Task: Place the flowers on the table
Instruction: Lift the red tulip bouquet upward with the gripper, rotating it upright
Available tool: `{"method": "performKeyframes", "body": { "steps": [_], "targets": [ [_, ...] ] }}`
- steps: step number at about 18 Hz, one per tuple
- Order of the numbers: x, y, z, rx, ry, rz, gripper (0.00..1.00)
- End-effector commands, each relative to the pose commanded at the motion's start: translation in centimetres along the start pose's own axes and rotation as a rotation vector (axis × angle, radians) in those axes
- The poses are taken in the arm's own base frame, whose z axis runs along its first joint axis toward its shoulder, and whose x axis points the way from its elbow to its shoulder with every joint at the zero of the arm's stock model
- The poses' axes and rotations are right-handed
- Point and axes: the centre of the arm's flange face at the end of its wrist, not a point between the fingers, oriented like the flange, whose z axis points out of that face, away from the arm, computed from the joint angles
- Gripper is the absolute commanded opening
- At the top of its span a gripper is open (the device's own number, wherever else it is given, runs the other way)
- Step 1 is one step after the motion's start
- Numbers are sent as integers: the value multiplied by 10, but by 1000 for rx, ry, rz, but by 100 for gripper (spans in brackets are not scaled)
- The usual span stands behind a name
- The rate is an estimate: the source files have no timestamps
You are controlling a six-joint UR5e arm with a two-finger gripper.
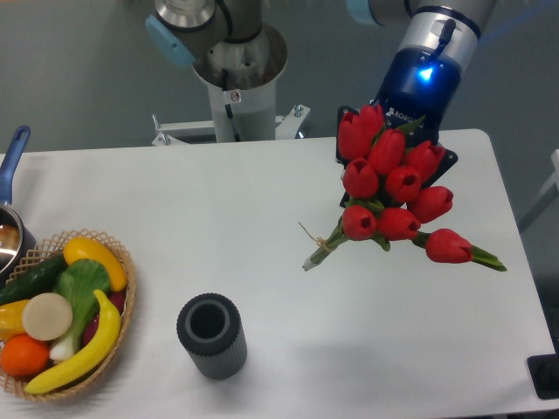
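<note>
The flowers, a bunch of red tulips with green stems tied with tan twine, hang tilted over the right side of the white table. The stem ends point down-left, well above the tabletop. One tulip sticks out to the lower right. My gripper is behind the blooms under the blue wrist. Its fingers are hidden by the tulips, and the bunch moves with it.
A black ribbed cylinder cup stands at the front centre. A wicker basket of fruit and vegetables sits at the front left, with a pot behind it. The arm's base is behind the table. A black object is at the front right corner.
</note>
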Motion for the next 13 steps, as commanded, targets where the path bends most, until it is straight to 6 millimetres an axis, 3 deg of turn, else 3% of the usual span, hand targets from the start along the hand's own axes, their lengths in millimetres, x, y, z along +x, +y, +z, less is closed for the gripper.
{"method": "performKeyframes", "body": {
  "steps": [11,13],
  "targets": [
    [10,0,-23,-203,-229,35,44],
    [10,16,-24,-284,-287,41,45]
  ]
}}
